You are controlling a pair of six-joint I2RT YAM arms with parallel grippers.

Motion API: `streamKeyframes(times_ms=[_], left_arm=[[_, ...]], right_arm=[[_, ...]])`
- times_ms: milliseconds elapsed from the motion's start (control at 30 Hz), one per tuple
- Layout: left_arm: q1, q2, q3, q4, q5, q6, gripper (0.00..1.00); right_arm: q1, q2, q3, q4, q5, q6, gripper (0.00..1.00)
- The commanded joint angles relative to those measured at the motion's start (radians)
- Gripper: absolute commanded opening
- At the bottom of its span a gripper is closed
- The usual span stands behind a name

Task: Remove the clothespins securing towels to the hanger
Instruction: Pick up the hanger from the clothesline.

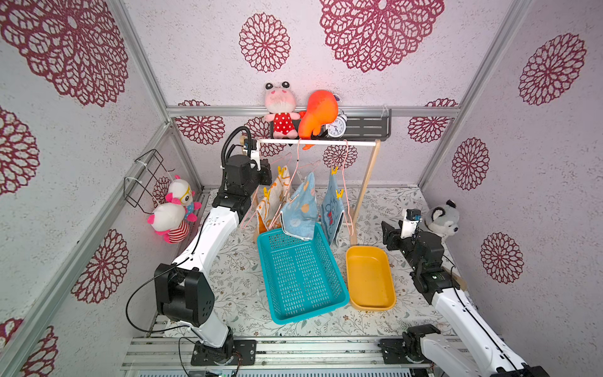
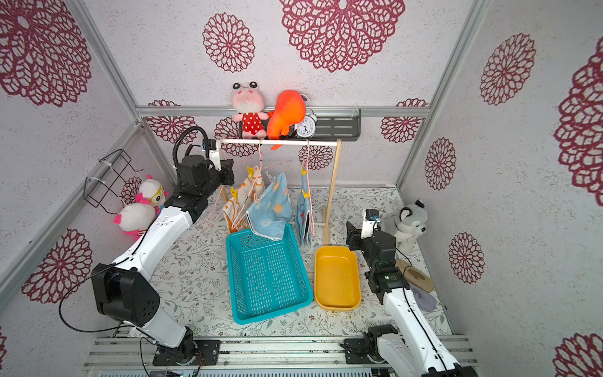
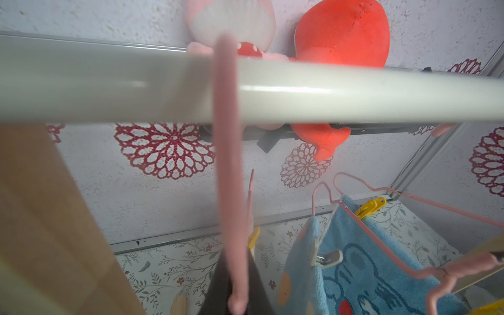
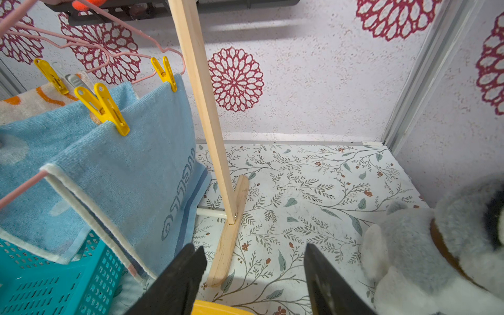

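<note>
Yellow pins [image 1: 280, 170] clip the flower towel [image 1: 274, 202] and the cartoon towel [image 1: 331, 209], two on each in both top views. A pale pin [image 3: 327, 257] holds the top corner of the dotted towel [image 1: 300, 209], which hangs between them. The flower towel's pink hanger [image 3: 227, 163] hooks over the white rod [image 3: 354, 95], and the left gripper [image 3: 237, 289] is clenched on the hook's stem just under that rod. The wire runs down between the two dark fingers [image 3: 218, 289], though it is so close to the lens and so blurred that the exact contact is hard to make out. One yellow pin peeks out right behind the gripped wire; the pale pin and the other two towels lie farther ahead of these jaws. The right gripper [image 4: 251, 246] sits low and well apart from the towels, its jaws spread wide and holding nothing. The foot of the rack's wooden post [image 4: 207, 122] lies just ahead of them, between jaws and cartoon towel. A yellow tray [image 1: 370, 277] lies just beside and below the right jaws, and a plush husky [image 4: 436, 245] sits near them on the outer side. The teal basket [image 1: 300, 277] stands under the towels, with the dotted towel's lower corner drooping over its far rim.
</note>
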Motion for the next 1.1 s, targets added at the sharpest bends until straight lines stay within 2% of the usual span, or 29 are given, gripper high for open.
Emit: streamKeyframes(times_ms=[0,400,733,1067], left_arm=[[-0.007,-0.047,-0.009,-0.018,-0.024,0.016,0.00],[-0.010,-0.178,0.047,-0.162,-0.072,0.045,0.00],[-0.010,-0.358,0.045,-0.284,-0.047,0.046,0.00],[-0.010,-0.525,0.113,-0.524,-0.077,0.038,0.00]], right_arm=[[0.006,-0.023,0.027,0.004,0.010,-0.002,0.64],[0.053,-0.020,0.127,-0.078,-0.008,-0.045,0.63],[0.104,-0.003,0.241,-0.146,-0.009,-0.117,0.63],[0.161,0.026,0.386,-0.202,-0.054,-0.188,0.62]])
